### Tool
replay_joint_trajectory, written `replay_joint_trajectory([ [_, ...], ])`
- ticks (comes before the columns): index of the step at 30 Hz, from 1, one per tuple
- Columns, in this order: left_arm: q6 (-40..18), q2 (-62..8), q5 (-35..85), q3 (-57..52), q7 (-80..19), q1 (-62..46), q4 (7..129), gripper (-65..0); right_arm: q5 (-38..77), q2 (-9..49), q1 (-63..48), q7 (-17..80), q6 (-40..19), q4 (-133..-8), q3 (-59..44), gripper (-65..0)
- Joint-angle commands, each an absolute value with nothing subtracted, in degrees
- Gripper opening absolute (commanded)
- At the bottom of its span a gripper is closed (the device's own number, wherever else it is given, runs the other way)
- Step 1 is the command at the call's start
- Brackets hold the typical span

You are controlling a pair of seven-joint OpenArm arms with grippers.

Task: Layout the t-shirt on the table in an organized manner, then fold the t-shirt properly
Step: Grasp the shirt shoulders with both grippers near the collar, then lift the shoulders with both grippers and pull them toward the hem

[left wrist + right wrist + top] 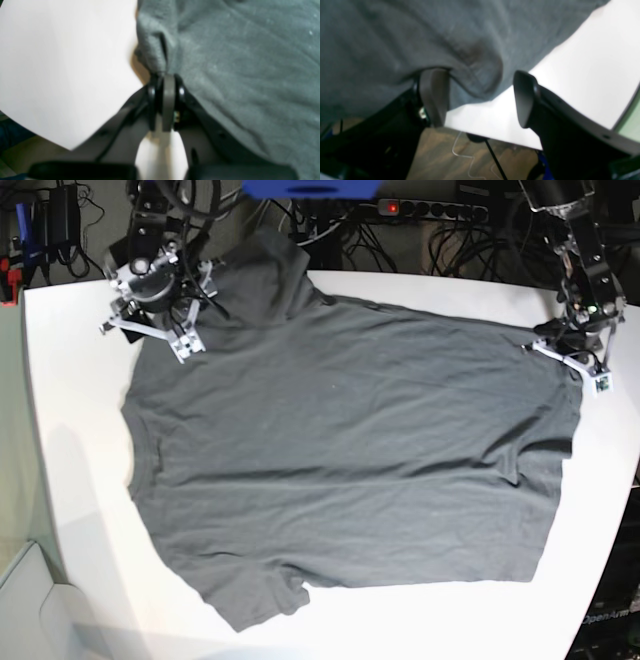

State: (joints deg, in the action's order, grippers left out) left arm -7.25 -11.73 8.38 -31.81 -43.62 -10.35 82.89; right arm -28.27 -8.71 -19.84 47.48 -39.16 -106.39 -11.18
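Table (60,430): large white top; bare margin shows at 9 o'clock and along 6 o'clock in the base view.

T-shirt (340,450): dark grey, spread nearly flat across the middle of the table. Neck opening sits at 9 o'clock, hem at 3 o'clock, so the long axis runs 9 to 3. One sleeve lies at 6 to 7 o'clock; the other is bunched at 11 o'clock and appears to run off the table's far edge. Shallow creases cross the body.

Left gripper (166,75): at 2 o'clock in the base view, on the far hem corner. Fingers are together, clamped on a pinch of t-shirt cloth; the fabric fans away from the tips.

Right gripper (480,97): at 11 o'clock in the base view, at the bunched sleeve. Fingers stand wide apart; one finger (435,95) sits above the cloth, the other is clear over bare table. Nothing is gripped.

Governing relation: cloth hangs directly ahead of the right gripper's gap, edge crosswise to the fingers. This arm is the nearer to the unsettled sleeve.

Assessment: layout is well advanced, not finished. The far sleeve likely needs seizing and drawing flat before folding.

Risk: a shallow bite may slip off the fold.
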Motion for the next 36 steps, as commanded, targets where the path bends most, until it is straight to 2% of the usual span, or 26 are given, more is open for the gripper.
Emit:
replay_joint_trajectory([
  [1, -8.0, -11.5, 8.6, -31.5, -48.0, -11.3, 82.5, -64.9, -28.7, -9.0, -20.4, 49.3, -40.0, -104.2, -11.1, -23.8],
  [11, -8.0, -11.6, 8.6, -31.6, -48.0, -12.6, 83.8, -64.9, -28.6, -9.0, -20.8, 49.3, -40.0, -102.7, -10.9, -24.8],
  [17, -8.0, -11.6, 8.6, -31.6, -48.0, -13.7, 87.0, -64.9, -28.6, -9.0, -20.5, 49.3, -40.0, -96.2, -11.0, -36.1],
  [24, -8.0, -11.9, 8.6, -32.0, -48.0, -14.5, 87.2, -64.9, -28.6, -9.0, -21.1, 49.7, -40.0, -95.3, -10.9, -48.5],
  [28, -8.0, -11.9, 8.6, -32.0, -48.0, -15.5, 87.3, -64.9, -28.9, -9.0, -21.1, 49.9, -40.0, -95.8, -11.1, -63.1],
  [29, -8.0, -11.9, 8.6, -32.0, -48.0, -15.5, 87.3, -64.9, -28.9, -9.0, -21.1, 49.9, -40.0, -95.9, -11.2, -65.0],
  [36, -8.0, -11.9, 8.9, -32.0, -48.0, -15.5, 88.0, -64.9, -28.8, -9.0, -21.1, 49.9, -40.0, -106.5, -16.4, -65.0],
])
